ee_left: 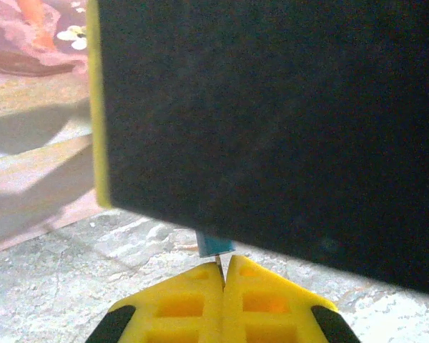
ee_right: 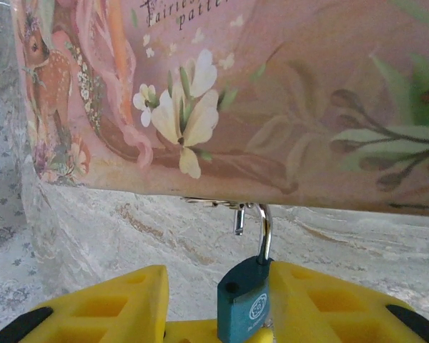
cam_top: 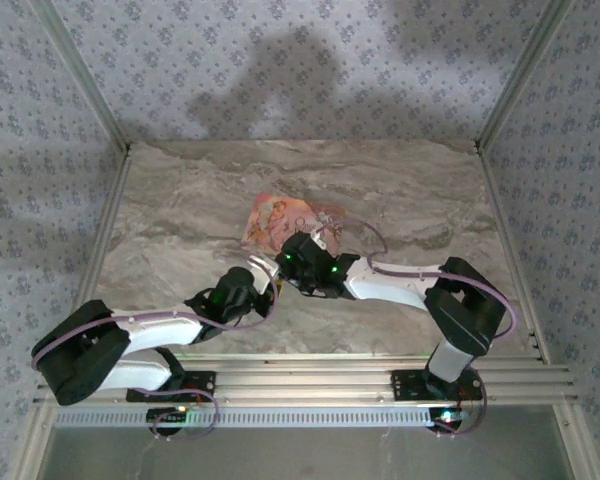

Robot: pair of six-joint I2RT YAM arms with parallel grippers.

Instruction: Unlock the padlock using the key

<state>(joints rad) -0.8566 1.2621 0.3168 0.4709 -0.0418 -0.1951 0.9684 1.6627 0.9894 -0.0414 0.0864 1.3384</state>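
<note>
Padlock (ee_right: 244, 307) dangles at the pink box's (ee_right: 272, 107) six o'clock edge, inside the right gripper's (ee_right: 218, 286) parted jaws, small, rigid, slick, free to swing, so squeeze its flat body; left gripper (ee_left: 224, 270) pinched tight on what looks like the key (ee_left: 214, 245)

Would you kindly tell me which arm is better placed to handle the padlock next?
Right, probably: the padlock sits between the fingers of the right gripper, under the pink box. The left gripper is shut on the key.
</note>
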